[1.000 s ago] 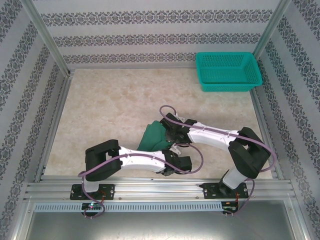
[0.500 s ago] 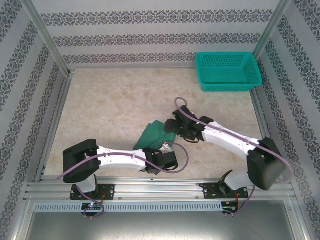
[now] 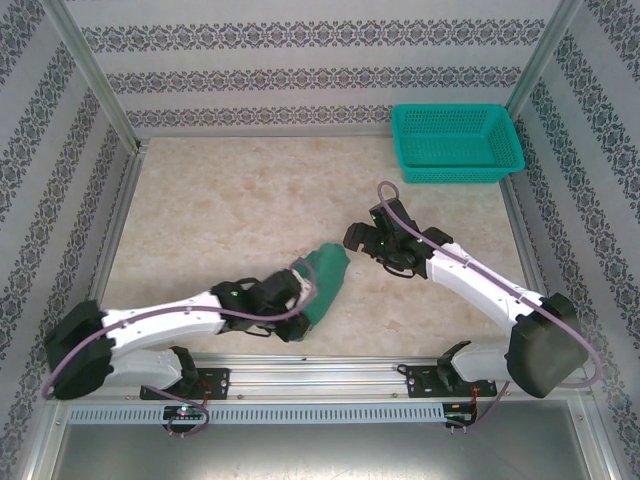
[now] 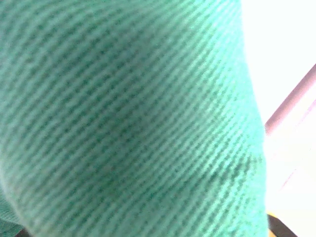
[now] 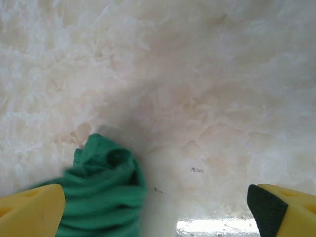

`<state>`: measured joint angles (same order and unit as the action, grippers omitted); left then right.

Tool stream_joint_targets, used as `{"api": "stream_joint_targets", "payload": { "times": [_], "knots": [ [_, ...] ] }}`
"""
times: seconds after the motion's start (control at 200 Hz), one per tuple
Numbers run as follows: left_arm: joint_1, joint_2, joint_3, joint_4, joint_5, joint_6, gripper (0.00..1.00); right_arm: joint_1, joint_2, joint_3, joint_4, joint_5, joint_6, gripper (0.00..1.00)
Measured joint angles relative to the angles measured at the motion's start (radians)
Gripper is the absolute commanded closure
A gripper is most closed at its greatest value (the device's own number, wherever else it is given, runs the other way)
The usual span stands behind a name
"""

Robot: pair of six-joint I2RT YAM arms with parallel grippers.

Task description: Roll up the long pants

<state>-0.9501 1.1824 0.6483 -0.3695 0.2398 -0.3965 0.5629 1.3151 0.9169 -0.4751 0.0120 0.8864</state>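
- Walls (image 3: 300, 60) papered in patterned bands stand on three sides, with metal frame posts at the corners.
- The table (image 3: 220, 220) is pale and marbled; a teal basket (image 3: 456, 142) sits in its far right corner.
- The long pants (image 3: 322, 278) lie bunched in a green bundle near the front edge, between the two arms.
- The left gripper (image 3: 292, 296) is at the bundle's near end. Cloth hides its jaws, so a grip cannot be told.
- The right gripper (image 5: 158, 207) is spread wide and holds nothing. One of its yellow fingers (image 5: 29, 207) is close to the cloth.
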Motion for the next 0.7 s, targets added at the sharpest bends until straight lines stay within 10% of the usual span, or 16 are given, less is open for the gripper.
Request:
{"api": "stream_joint_targets", "payload": {
  "times": [0.295, 0.699],
  "knots": [
    [0.133, -0.076, -0.116, 0.182, 0.221, -0.246, 1.00, 0.083, 0.031, 0.022, 0.014, -0.108, -0.004, 0.02],
    [0.207, -0.117, -0.317, 0.408, 0.202, -0.649, 1.00, 0.193, 0.204, 0.116, 0.017, -0.317, -0.028, 0.02]
  ]
}}
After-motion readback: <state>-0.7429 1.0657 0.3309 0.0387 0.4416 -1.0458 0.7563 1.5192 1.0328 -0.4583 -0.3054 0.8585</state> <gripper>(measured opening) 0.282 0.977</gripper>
